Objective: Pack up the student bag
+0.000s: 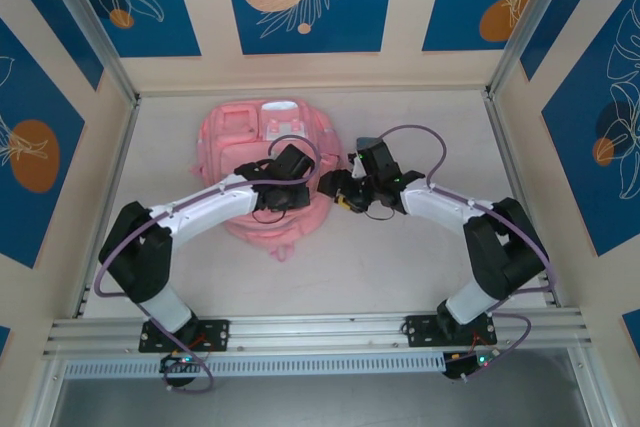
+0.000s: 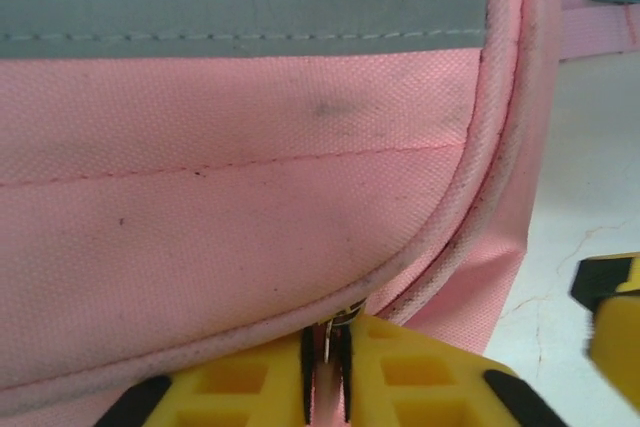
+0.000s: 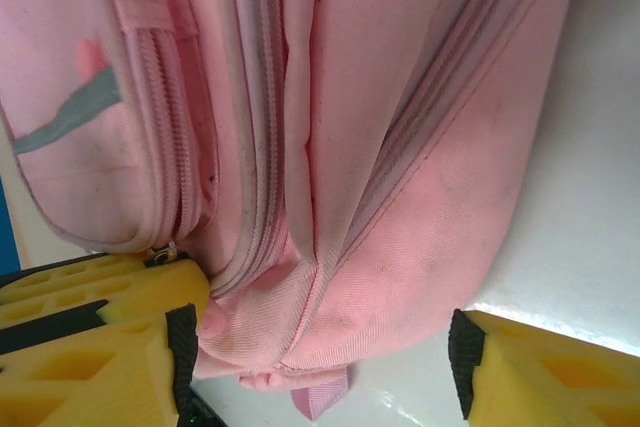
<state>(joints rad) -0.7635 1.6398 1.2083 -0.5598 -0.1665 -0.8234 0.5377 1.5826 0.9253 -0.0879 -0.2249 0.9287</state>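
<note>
**One pink bag, two hands at its right side**

We count one student bag (image 1: 225, 147), pink, lying front-up on the table (image 1: 400, 267) a little left of centre and toward the far side. Two arms reach to its right side. The left hand (image 2: 327, 372) is pressed almost together, its two yellow fingers (image 2: 225, 387) pinching a small metal zip pull (image 2: 336, 319) at the piped edge of a pocket. One grey strip (image 2: 240, 20) crosses the bag above that pocket. The right hand (image 3: 320, 347) stands spread around the bag's corner, one finger touching the fabric and the other apart from it over bare table. From the right wrist we make out two zip tracks (image 3: 262, 147) running side by side. The white patches (image 1: 280, 119) on the bag's front are too small for us to read.
</note>
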